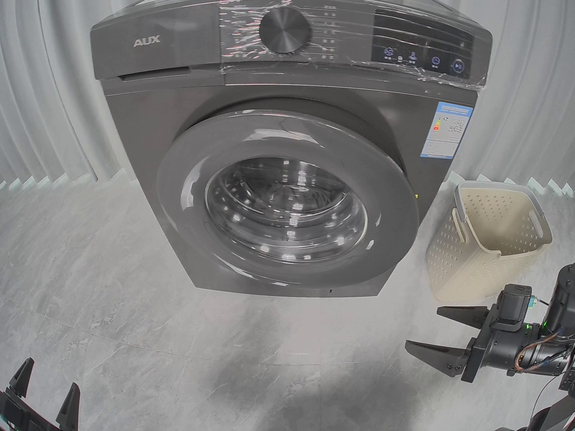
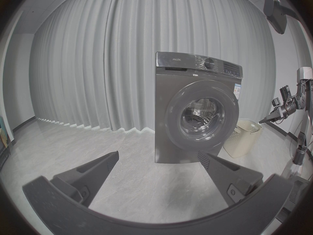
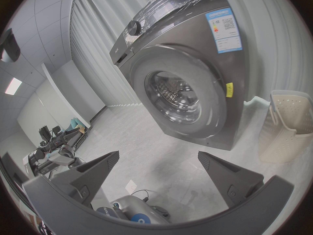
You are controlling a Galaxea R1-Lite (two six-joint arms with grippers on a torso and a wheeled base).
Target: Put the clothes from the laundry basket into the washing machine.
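As right hand (image 1: 422, 328) hovers open, left hand (image 1: 51, 375) gapes

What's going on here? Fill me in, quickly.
A two-armed robot faces the washing machine, whose round door covers the drum. The laundry basket stands on the floor beside the machine, on the robot's right. The right gripper hangs near the basket, fingers open and holding nothing; the left gripper is low, also open and empty.

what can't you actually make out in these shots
- Bottom of the laundry basket: head view, hidden by its own near wall, so clothes inside cannot be confirmed.
- Drum contents of the washing machine: head view, reflections on the door glass blur them.
- Left pincer: head view, cut off by the bottom edge.
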